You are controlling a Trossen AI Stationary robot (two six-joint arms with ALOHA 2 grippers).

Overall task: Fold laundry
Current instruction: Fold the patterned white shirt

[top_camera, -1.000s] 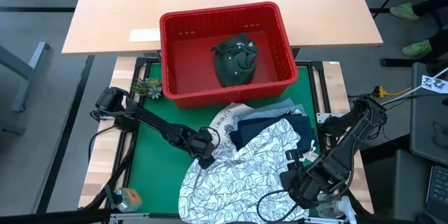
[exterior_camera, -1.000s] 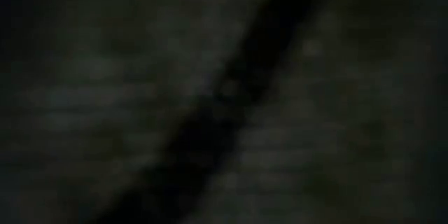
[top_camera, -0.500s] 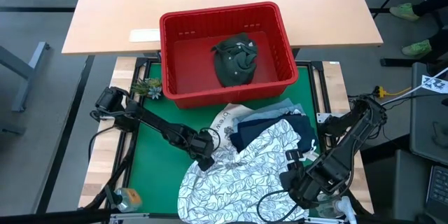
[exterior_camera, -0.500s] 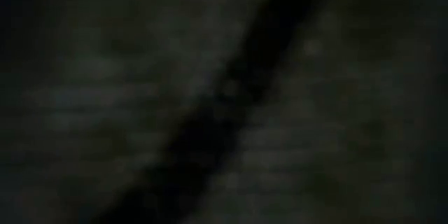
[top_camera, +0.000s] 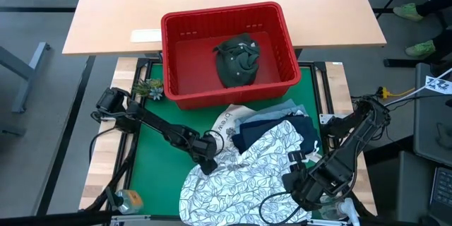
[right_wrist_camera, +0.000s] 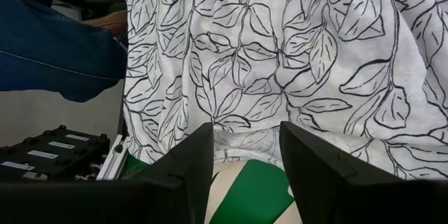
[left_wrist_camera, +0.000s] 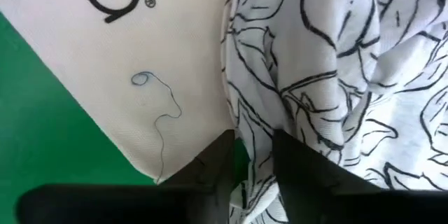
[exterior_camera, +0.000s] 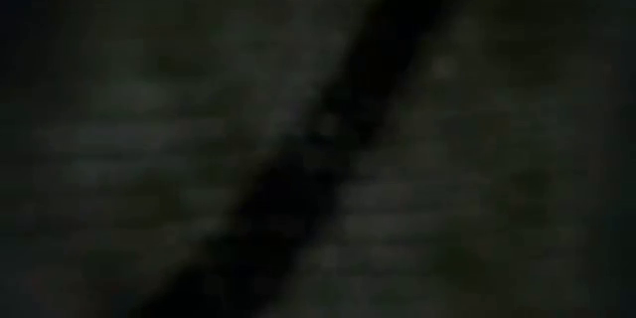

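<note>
Low in the frame's centre, the leaf-print garment (top_camera: 244,176) lies rumpled on the green mat (top_camera: 152,166). The left gripper (top_camera: 205,161) has its jaws parted at the cloth's edge, nothing pinched yet. The right gripper (right_wrist_camera: 245,161) hangs released over the near hem — it seems the spreading-out step, which next calls for both closing on cloth.

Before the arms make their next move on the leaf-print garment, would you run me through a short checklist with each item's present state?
1. Left gripper at the leaf-print garment edge: ok.
2. Left gripper holding the fabric: cannot tell.
3. Right gripper open, at the garment's near hem: ok.
4. Garment spread flat: not ok, bunched.
5. Garment clear of the navy garment and tote bag: not ok, overlapping.
6. Low view usable: not ok, dark.
</note>
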